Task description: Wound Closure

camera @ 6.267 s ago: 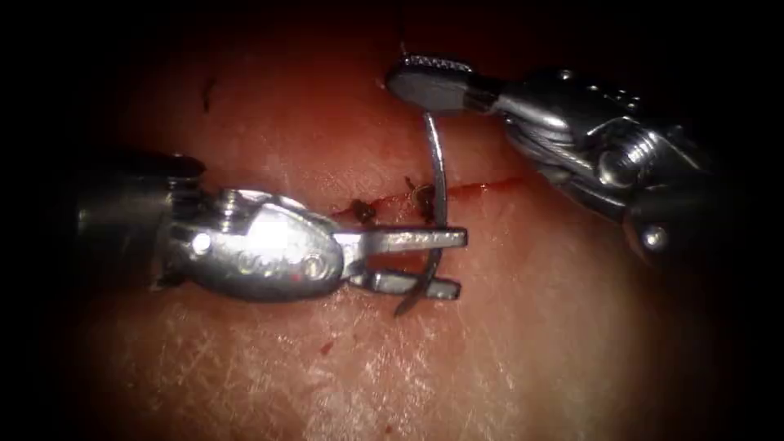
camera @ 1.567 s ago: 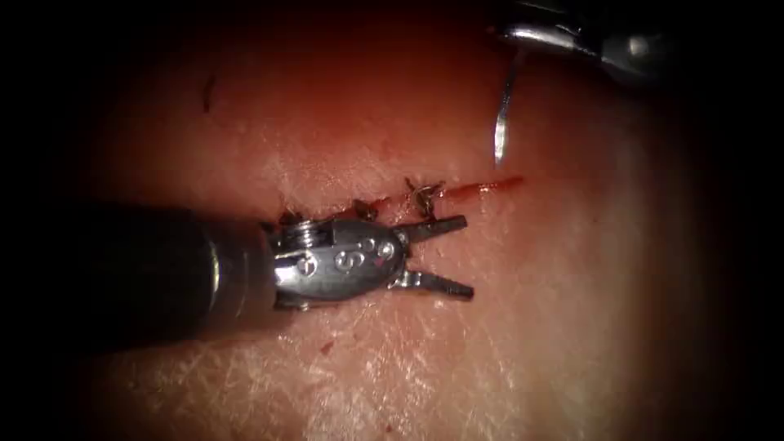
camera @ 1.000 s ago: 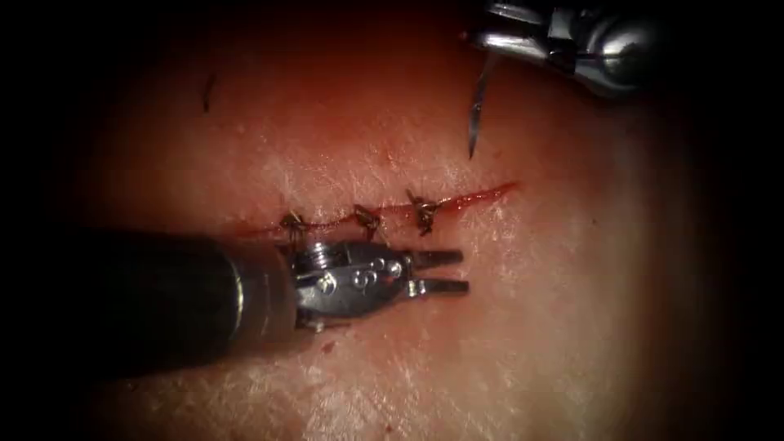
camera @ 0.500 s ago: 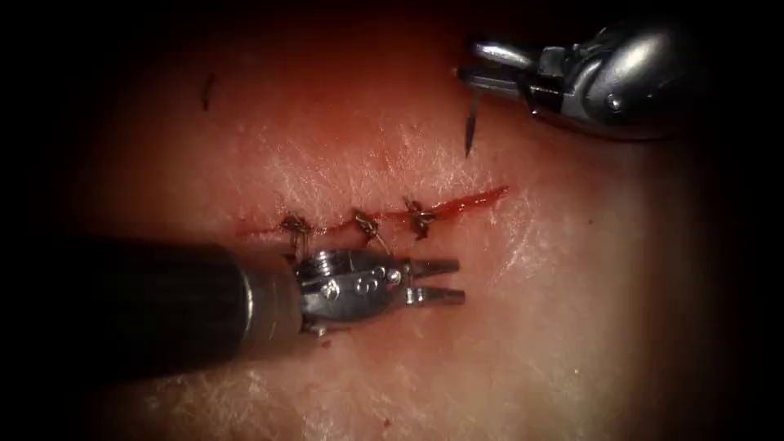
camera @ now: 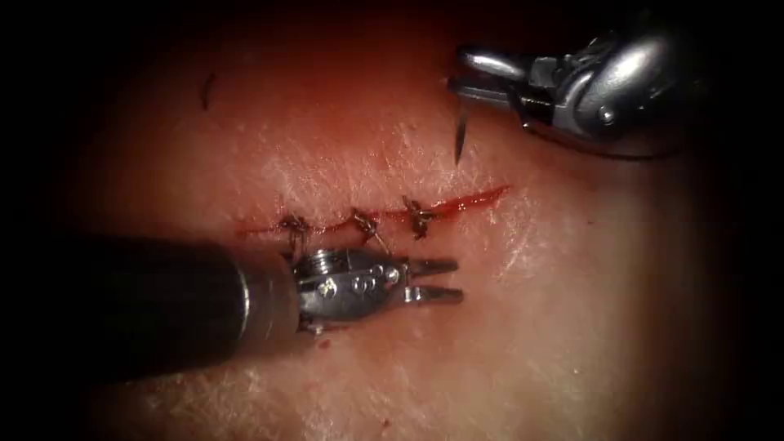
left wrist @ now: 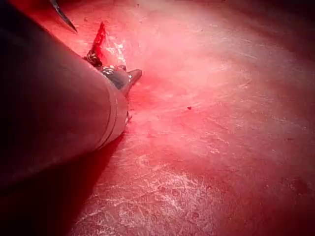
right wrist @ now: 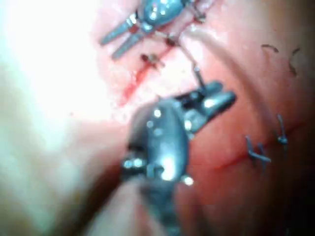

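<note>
Needle held clear above the sutured cut.
Right tool [camera: 462,77] grips the needle [camera: 460,136], off the tissue [camera: 572,310]; left tool [camera: 437,280] jaws parted, empty, below the cut [camera: 474,198].

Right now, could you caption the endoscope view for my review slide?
Right arm's steel needle driver holds the curved needle above the partly stitched cut, clear of the tissue; left arm's driver open, holding nothing.
</note>
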`<control>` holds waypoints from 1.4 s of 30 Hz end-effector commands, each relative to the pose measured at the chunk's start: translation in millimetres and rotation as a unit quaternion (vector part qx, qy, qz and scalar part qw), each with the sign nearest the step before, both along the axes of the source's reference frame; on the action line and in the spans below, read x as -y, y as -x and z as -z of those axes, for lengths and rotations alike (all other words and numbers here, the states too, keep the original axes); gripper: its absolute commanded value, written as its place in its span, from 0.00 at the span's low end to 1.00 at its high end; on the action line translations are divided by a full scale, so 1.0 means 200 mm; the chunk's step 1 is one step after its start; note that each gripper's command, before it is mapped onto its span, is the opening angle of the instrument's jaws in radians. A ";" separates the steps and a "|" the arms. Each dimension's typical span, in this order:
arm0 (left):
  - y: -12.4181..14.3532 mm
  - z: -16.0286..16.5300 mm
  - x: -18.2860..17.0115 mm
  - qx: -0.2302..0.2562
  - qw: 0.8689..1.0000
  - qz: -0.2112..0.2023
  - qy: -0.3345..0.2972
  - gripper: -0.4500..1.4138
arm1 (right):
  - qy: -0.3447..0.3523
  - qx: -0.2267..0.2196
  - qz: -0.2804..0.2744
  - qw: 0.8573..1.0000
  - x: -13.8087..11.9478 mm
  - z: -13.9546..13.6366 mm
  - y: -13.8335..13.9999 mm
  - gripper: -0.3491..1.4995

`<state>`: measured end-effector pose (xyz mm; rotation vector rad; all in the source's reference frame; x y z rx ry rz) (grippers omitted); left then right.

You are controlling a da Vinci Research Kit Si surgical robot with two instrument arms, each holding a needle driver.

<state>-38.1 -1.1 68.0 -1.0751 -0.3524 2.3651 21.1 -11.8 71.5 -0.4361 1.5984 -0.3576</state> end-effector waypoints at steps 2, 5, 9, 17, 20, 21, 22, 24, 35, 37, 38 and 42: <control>0.003 -0.002 0.001 0.001 1.000 -0.001 -0.001 0.36 | 0.003 -0.001 0.001 1.000 0.002 -0.007 -0.004 0.00; 0.003 -0.001 0.001 0.001 1.000 -0.003 0.001 0.36 | 0.006 -0.001 0.000 1.000 0.003 -0.009 -0.005 0.00; 0.002 0.000 0.000 0.002 1.000 -0.003 0.000 0.36 | 0.025 -0.002 0.000 1.000 0.004 -0.010 -0.005 0.00; 0.002 0.000 0.000 0.003 1.000 -0.004 0.000 0.36 | 0.098 0.002 0.012 0.995 0.009 -0.010 -0.004 0.00; 0.001 0.000 0.000 0.003 1.000 -0.004 0.000 0.36 | 0.120 -0.003 0.014 0.993 0.011 -0.009 -0.005 0.00; 0.001 0.000 0.000 0.003 1.000 -0.004 0.000 0.36 | 0.126 -0.005 0.016 0.992 0.012 -0.009 -0.006 0.00; 0.001 0.000 0.000 0.003 1.000 -0.004 0.000 0.37 | 0.133 -0.009 0.019 0.991 0.014 -0.009 -0.006 0.00; 0.001 0.000 0.000 0.003 1.000 -0.005 -0.001 0.37 | 0.140 -0.012 0.024 0.990 0.015 -0.010 -0.006 0.00; 0.000 0.000 -0.001 0.004 1.000 -0.006 -0.001 0.38 | 0.060 -0.004 0.031 0.998 0.024 -0.014 -0.009 0.00; -0.001 0.000 -0.001 0.004 1.000 -0.006 -0.001 0.38 | 0.039 0.001 0.034 0.999 0.024 -0.014 -0.008 0.00; -0.001 0.000 -0.001 0.005 1.000 -0.006 -0.001 0.38 | 0.028 0.007 0.036 0.999 0.024 -0.015 -0.008 0.00; -0.002 0.001 -0.002 0.006 1.000 -0.007 -0.002 0.39 | 0.030 0.013 0.042 0.999 0.028 -0.018 -0.006 0.00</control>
